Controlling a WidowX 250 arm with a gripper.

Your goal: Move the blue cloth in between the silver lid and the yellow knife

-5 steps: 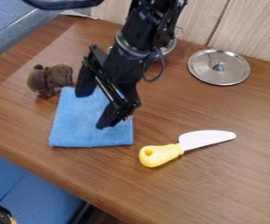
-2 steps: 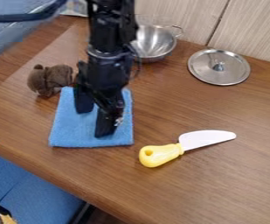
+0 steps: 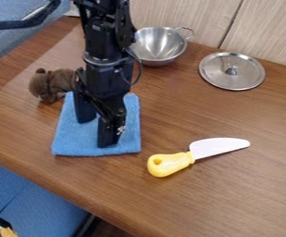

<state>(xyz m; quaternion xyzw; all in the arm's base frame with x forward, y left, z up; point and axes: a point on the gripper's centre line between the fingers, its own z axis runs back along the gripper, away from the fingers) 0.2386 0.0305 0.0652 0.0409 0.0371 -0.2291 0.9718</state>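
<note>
We count one cloth (image 3: pixel 74 138), knife (image 3: pixel 193 158), lid (image 3: pixel 232 71), bowl (image 3: pixel 160 45) and toy (image 3: pixel 57 81); the empty gripper (image 3: pixel 96 131), jaws well apart, partly hides the cloth.

Your way out from the gripper (image 3: pixel 96 131) is sideways: wide tabletop lane (image 3: pixel 182 111) between silver pot lid (image 3: pixel 216 76) and yellow-handled toy knife (image 3: pixel 170 164). Knife lies low, near the gripper; lid's well apart. Opposite side, brown plush toy (image 3: pixel 40 86) blocks you, just beside the gripper. Steel bowl (image 3: pixel 160 44) obstructs beside your arm; wood-grain panel (image 3: pixel 269 30) walls off beyond the lid.
</note>
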